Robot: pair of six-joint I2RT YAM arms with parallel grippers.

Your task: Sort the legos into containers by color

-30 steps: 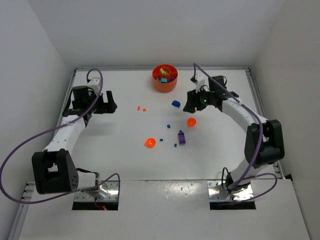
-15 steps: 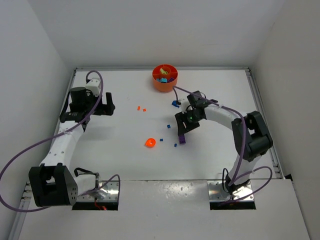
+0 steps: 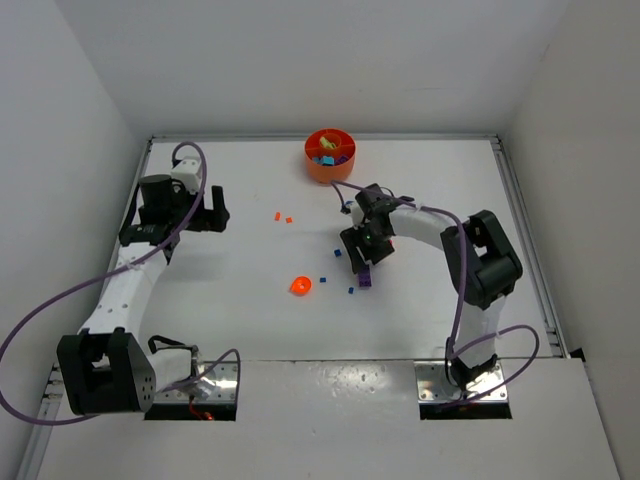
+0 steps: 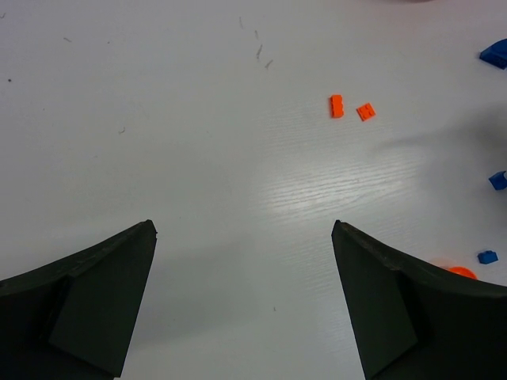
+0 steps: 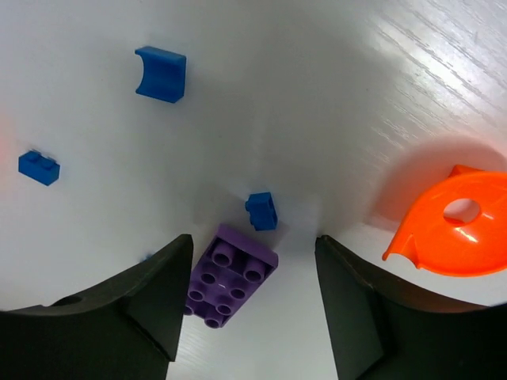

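No lettering, label, brand mark, number or sign can be read in any of the views, neither on the pieces nor on the arms.

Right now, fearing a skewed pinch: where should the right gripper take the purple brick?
Across the long side walls of the purple brick, mid-length, from straight above: it lies flat, studs up. It sits slanted between the fingers of the open right gripper, so a wrist turn first would probably help. Stay clear of the small blue piece by its far end.
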